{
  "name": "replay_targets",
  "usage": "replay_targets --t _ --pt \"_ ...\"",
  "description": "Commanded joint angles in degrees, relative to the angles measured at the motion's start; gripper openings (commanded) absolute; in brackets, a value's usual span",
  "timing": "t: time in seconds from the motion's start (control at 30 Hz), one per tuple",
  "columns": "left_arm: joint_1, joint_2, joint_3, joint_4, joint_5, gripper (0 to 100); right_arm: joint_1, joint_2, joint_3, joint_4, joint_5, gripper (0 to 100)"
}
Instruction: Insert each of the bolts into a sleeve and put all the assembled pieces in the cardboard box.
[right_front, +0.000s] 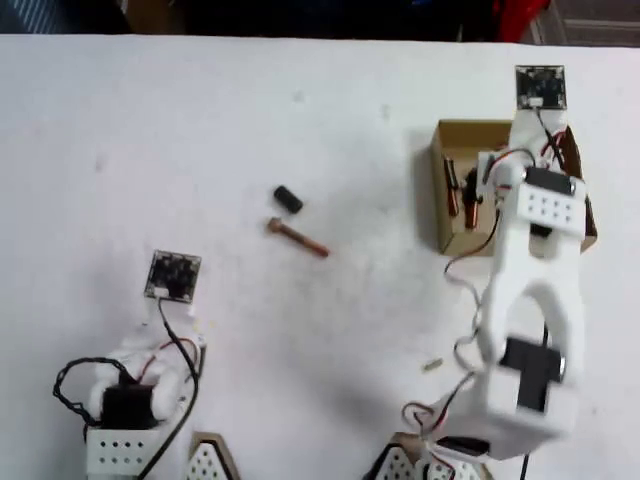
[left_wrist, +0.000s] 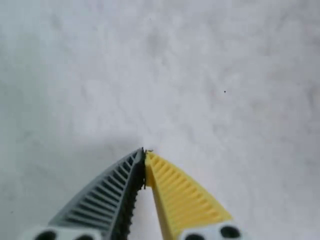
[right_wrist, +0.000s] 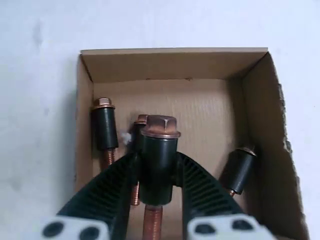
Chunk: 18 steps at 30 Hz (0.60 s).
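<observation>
White table (right_front: 200, 120) is spread beneath both arms, and a dark strip of room is seen beyond its far edge. Toward the far right the cardboard box (right_wrist: 175, 65) is set open-topped. The right hand (right_wrist: 158, 161) is held over its opening, closed around the black sleeve of an assembled piece (right_wrist: 159, 150). The copper bolt head of that piece is turned toward the far wall, and the threaded shank sticks out on the near side. The grip is taken on the sleeve's middle, presumably so that the bolt is kept from sliding out while the piece is carried over the walls. Three finished pieces (right_wrist: 105, 131) are seen lying on the box floor: one by a side wall, one partly hidden behind the held piece, one by the opposite wall. The held piece is judged ready to be released, though it might roll against the others when dropped. Near the middle of the table one loose bolt (right_front: 298, 238) is seen lying, with a loose black sleeve (right_front: 288, 199) just beside it but apart, so one assembly is judged outstanding. The left hand (left_wrist: 145, 156) is parked low at the near left, its grey and yellow jaws pressed together on nothing, well apart from those two parts.
</observation>
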Motion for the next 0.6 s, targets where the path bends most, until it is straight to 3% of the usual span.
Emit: replay_targets --t 0.0,0.13,0.57 --pt "-0.2 -0.3 0.0 -2.6 -1.6 2 1.6 6.1 -9.9 -0.7 1.1 1.6" --pt "-0.4 -0.3 1.1 -4.0 -3.3 2 1.6 14.3 -18.1 4.2 5.5 1.6" --pt "-0.2 -0.3 1.1 -4.0 -3.5 2 1.4 32.2 -35.2 8.5 5.9 2.2"
